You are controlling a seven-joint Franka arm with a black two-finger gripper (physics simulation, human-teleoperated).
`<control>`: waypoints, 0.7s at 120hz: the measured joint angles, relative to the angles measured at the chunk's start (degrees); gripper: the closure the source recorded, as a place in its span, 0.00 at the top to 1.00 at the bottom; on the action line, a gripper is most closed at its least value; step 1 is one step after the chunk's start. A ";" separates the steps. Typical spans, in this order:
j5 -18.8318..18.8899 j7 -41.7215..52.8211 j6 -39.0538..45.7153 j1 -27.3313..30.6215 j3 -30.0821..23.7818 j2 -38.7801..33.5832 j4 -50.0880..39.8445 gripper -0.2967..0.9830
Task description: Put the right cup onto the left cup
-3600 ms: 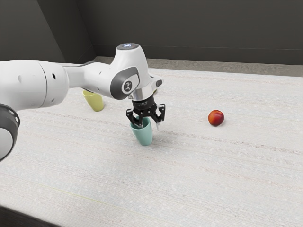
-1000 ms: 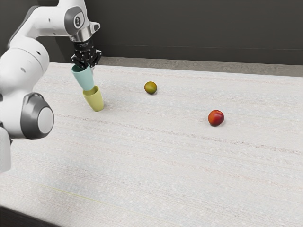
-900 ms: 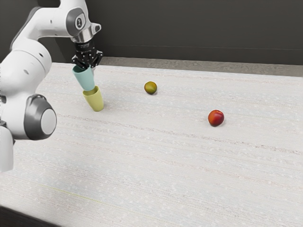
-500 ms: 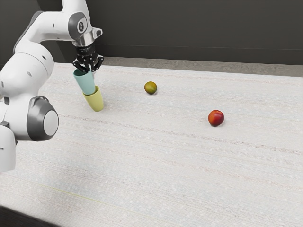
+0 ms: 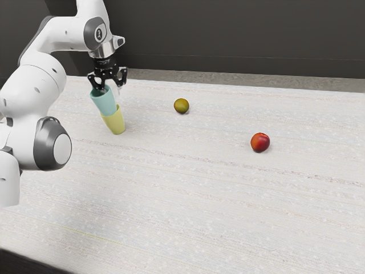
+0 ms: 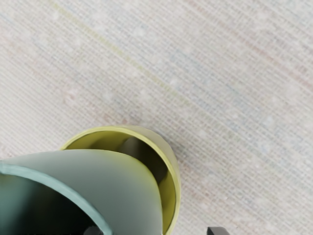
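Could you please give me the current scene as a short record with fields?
upper cup: teal cup, its lower part inside the yellow one
lower cup: yellow cup, standing on the table
jaws: open, one inside the teal cup's mouth, the other outside and clear of its wall
nearer fruit to the cups: greenish-brown, round
farther fruit: red, round
task status: teal cup placed into the yellow cup; jaws not yet withdrawn

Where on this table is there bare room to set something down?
Bare table runs between the red fruit and greenish fruit, and from them toward the exterior view's lower edge. Crowded: the exterior view's left, with arm, gripper, and teal cup partly inside yellow cup.
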 joint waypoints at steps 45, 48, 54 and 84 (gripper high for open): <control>0.12 0.30 -0.74 -0.18 -0.47 -6.18 -0.62 0.70; 0.14 0.61 -0.87 -0.19 -0.59 -8.00 -1.26 0.71; 0.13 1.70 -1.08 -0.25 -0.79 -12.70 -4.59 0.72; 1.07 12.29 1.90 -9.60 -2.19 -40.13 -37.08 0.75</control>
